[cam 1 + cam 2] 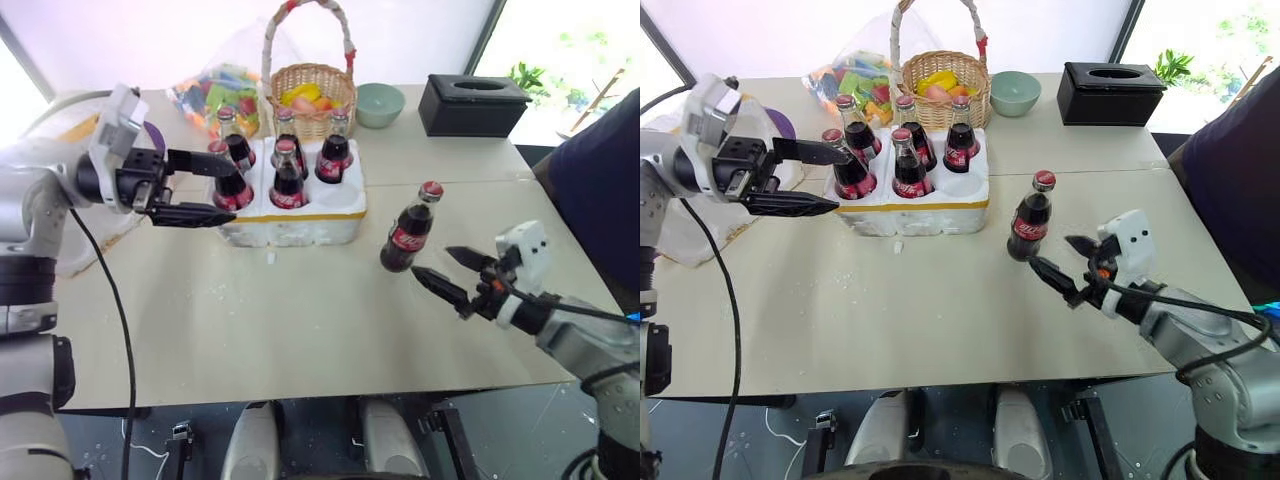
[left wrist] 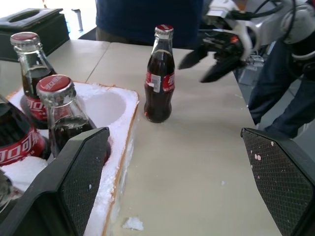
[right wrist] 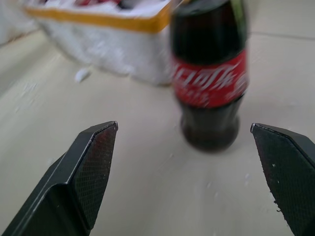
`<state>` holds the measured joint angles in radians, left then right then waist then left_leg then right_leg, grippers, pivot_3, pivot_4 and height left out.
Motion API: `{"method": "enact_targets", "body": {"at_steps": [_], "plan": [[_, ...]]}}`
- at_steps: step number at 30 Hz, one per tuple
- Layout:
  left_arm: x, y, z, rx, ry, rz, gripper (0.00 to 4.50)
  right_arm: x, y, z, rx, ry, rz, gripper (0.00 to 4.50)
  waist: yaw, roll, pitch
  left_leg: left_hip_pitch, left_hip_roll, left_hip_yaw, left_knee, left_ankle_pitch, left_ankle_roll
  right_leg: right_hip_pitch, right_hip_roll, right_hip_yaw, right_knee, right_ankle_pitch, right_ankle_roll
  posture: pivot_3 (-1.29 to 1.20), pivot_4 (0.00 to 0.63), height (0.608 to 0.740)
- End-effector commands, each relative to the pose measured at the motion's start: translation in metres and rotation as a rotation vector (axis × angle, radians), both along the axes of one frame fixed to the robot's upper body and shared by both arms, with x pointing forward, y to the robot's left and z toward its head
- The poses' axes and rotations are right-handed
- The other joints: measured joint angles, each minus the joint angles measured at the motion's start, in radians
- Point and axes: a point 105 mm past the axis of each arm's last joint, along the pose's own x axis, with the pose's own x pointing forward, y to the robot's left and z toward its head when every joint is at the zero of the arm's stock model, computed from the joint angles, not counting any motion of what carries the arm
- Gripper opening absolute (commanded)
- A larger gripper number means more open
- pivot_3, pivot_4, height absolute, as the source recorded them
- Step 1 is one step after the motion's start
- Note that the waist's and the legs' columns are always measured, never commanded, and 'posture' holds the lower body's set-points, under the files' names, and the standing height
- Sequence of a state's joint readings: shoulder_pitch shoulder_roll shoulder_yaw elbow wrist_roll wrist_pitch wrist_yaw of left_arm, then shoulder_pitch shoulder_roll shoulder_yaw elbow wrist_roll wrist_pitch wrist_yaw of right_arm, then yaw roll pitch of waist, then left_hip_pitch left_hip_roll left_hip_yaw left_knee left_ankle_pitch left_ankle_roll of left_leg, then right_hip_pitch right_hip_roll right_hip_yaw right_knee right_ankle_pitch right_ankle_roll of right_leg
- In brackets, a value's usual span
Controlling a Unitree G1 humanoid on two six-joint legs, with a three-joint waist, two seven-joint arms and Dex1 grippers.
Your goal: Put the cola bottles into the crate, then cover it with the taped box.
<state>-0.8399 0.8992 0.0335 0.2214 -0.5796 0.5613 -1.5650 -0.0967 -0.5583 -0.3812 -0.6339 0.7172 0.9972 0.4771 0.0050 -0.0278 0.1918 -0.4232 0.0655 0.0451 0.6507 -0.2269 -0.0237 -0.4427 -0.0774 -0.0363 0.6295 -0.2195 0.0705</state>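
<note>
On the left, the left gripper [image 1: 197, 188] hangs above the table [image 1: 300, 330] with its two black fingers spread wide and nothing between them, pointing sideways at the near left corner of the crate [image 1: 292, 217]. The crate is a low white foam tray with a yellow strip along its front edge, and it sits toward the back left of the table. Five cola bottles [image 1: 288, 176] stand upright in its wells, three along the back and two in front; the front right well is empty. Behind the crate lie a clear bag of coloured items [image 1: 212, 95], a wicker basket [image 1: 310, 92] holding yellow things, a pale green bowl [image 1: 380, 104] and a black tissue box [image 1: 473, 104]. To the right of the crate, apart from it, the sixth bottle [image 1: 410, 229] stands upright on the bare tabletop. Just to the right of that bottle, the right gripper [image 1: 456, 274] is low over the table, its fingers also spread wide and holding nothing, aimed at the bottle without touching it. A person in dark blue clothing [image 1: 600, 180] stands at the far right edge.
</note>
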Motion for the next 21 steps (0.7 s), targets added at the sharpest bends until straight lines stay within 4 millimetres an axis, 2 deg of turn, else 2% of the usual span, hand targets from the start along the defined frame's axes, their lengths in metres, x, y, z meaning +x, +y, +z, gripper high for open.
{"method": "enact_targets", "body": {"at_steps": [1,4,7,11,14,15,16,18,21], "plan": [[-0.003,-0.004,0.014,0.006,-0.058,-0.020,4.50,0.011,0.004,0.009,0.004,-0.064,0.001,4.44,0.001,0.000,0.000,0.000,0.000,0.000,0.000,0.000,0.000,0.000,0.000,0.000,0.000,0.000,0.000,0.00,0.150,0.740],[-0.002,-0.004,0.014,0.007,-0.063,-0.020,4.50,0.021,0.007,0.008,0.012,-0.067,0.000,4.44,0.003,0.000,0.000,0.000,0.000,0.000,0.000,0.000,0.000,0.000,0.000,0.000,0.000,0.000,0.000,0.00,0.150,0.740],[-0.003,-0.005,0.016,-0.001,-0.071,-0.015,4.50,0.029,0.024,0.004,0.037,-0.064,0.061,4.44,0.004,0.000,0.000,0.000,0.000,0.000,0.000,0.000,0.000,0.000,0.000,0.000,0.000,0.000,0.000,0.00,0.150,0.740],[-0.002,-0.002,0.016,-0.004,-0.074,0.001,4.50,0.053,0.029,-0.006,0.039,-0.049,0.016,4.44,-0.002,0.000,0.000,0.000,0.000,0.000,0.000,0.000,0.000,0.000,0.000,0.000,0.000,0.000,0.000,0.00,0.150,0.740],[-0.004,0.000,0.016,-0.009,-0.074,0.014,4.50,0.065,0.025,-0.005,0.029,-0.060,-0.025,3.61,-0.001,0.000,0.000,0.000,0.000,0.000,0.000,0.000,0.000,0.000,0.000,0.000,0.000,0.000,0.000,0.00,0.150,0.740],[-0.005,0.001,0.017,-0.012,-0.074,0.019,4.50,0.066,0.024,-0.002,0.030,-0.072,-0.024,3.12,-0.001,0.000,0.000,0.000,0.000,0.000,0.000,0.000,0.000,-0.001,0.000,0.000,0.000,0.000,0.000,0.00,0.150,0.740],[-0.006,0.002,0.017,-0.015,-0.075,0.026,4.50,0.066,0.023,0.003,0.031,-0.087,-0.018,2.85,-0.001,0.000,0.000,-0.001,0.000,0.000,0.000,0.000,0.000,-0.001,0.000,0.000,0.000,0.000,0.001,0.00,0.150,0.740],[-0.008,0.005,0.016,-0.021,-0.076,0.046,4.50,0.064,0.024,0.018,0.053,-0.128,0.011,2.85,-0.001,0.000,0.000,-0.001,0.000,0.000,-0.001,0.000,0.000,-0.001,0.000,0.000,0.000,0.002,0.003,0.00,0.150,0.740],[-0.012,0.014,0.017,-0.042,-0.073,0.096,4.50,0.059,0.035,0.056,0.126,-0.210,0.114,2.85,-0.006,0.003,0.002,-0.001,0.000,0.000,-0.001,0.000,0.000,-0.002,0.000,0.000,0.000,0.002,0.004,0.00,0.150,0.740]]}}
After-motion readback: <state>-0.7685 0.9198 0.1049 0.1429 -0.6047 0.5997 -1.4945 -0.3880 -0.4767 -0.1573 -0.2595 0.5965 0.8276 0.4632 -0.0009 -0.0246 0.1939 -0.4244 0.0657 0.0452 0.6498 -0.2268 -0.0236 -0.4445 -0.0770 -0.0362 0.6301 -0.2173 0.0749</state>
